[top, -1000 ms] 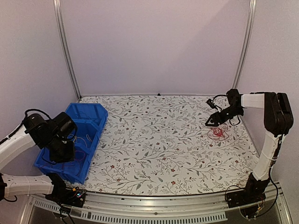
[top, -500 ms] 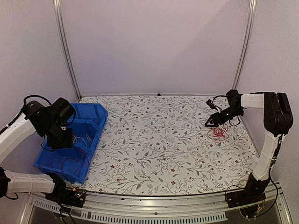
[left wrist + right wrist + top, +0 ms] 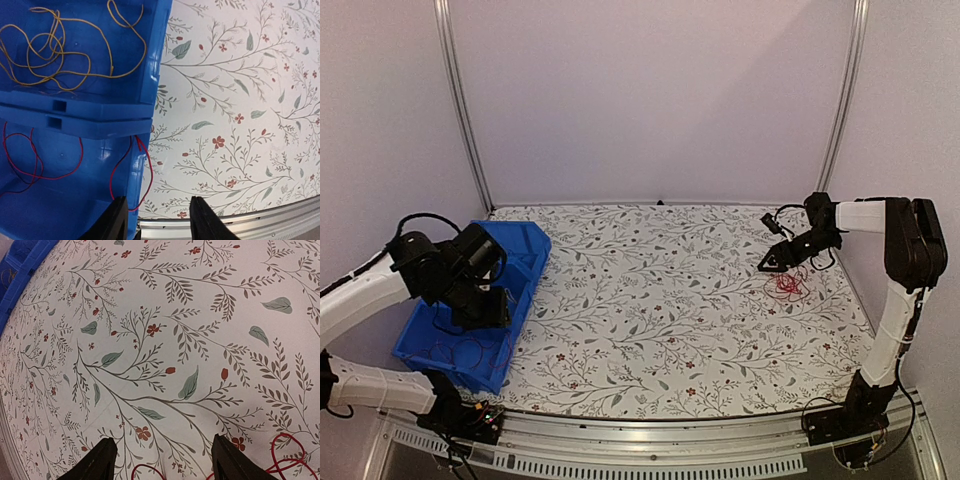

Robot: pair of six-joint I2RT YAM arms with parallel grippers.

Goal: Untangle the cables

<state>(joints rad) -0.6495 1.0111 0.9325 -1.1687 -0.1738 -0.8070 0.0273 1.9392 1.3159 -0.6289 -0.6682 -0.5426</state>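
Observation:
A tangled clump of red cables (image 3: 787,285) lies on the flowered table at the far right. My right gripper (image 3: 770,262) hovers open just left of it. In the right wrist view the gripper (image 3: 162,465) holds nothing, and red strands (image 3: 287,463) show at the bottom edge. My left gripper (image 3: 485,300) is open over the right wall of the blue bin (image 3: 535,250). In the left wrist view the gripper (image 3: 160,222) is empty. A yellow cable (image 3: 60,55) lies loose in one compartment. A red cable (image 3: 151,177) lies in the other and loops over the wall.
The bin's divider (image 3: 75,112) separates the two compartments. A metal rail (image 3: 650,425) runs along the table's near edge, and upright frame posts (image 3: 460,100) stand at the back corners. The flowered cloth (image 3: 660,300) covers the table between the bin and the red clump.
My left gripper has opened and swung from the bin's near-left part toward its right wall. A red cable now lies in the near compartment. The right arm has not moved.

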